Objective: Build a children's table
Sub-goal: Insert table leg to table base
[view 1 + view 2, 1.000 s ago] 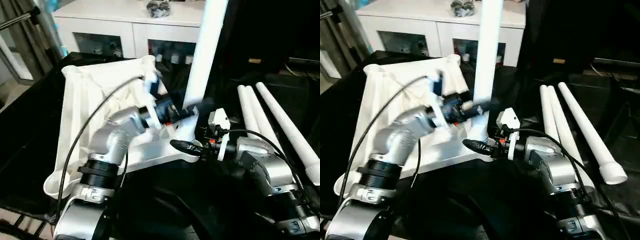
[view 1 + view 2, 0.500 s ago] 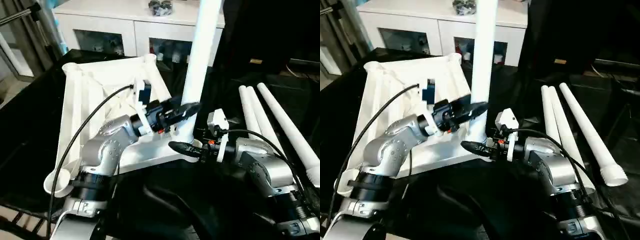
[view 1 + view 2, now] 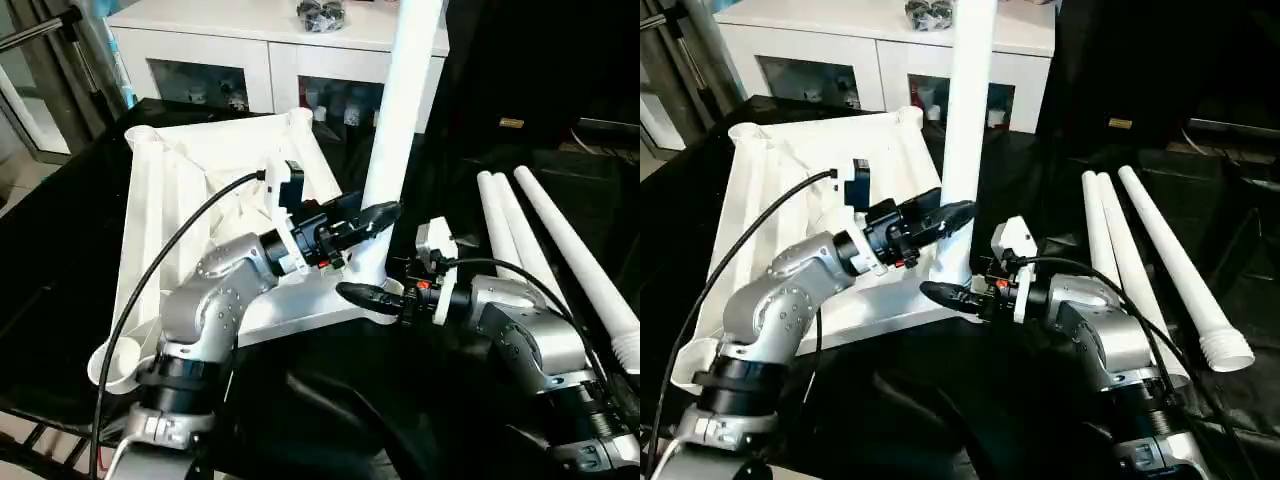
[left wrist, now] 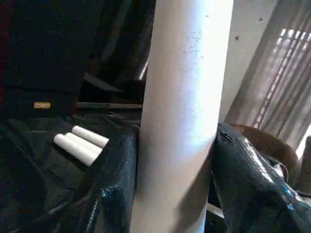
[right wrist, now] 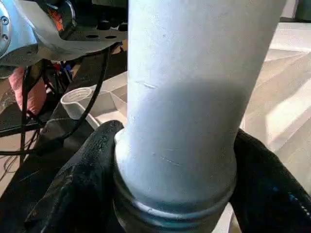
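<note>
The white square tabletop (image 3: pixel 190 200) lies upside down on the black-covered work surface (image 3: pixel 60 270), ribbed underside up, with round sockets at its corners; the open socket (image 3: pixel 118 362) at about eight o'clock in the head views sits at the near left corner. At the corner nearest the robot's right arm an upright leg (image 3: pixel 400 120) rises toward twelve o'clock, its foot held over that corner socket. The left gripper (image 3: pixel 372 216) reaches in from nine o'clock and has its two black fingers (image 4: pixel 112 184) closed against both sides of this leg a little above the base; the left wrist view shows the tube pressed between them. The right gripper (image 3: pixel 362 296) comes in from three o'clock, lower down, and its fingers (image 5: pixel 80 184) clasp the leg just above the ridged collar at its foot. Three spare legs (image 3: pixel 560 250) lie side by side on the black cloth at about three o'clock, well apart from the tabletop. Behind the tabletop, at twelve o'clock, stands a white cabinet (image 3: pixel 260 50) with glass doors.
</note>
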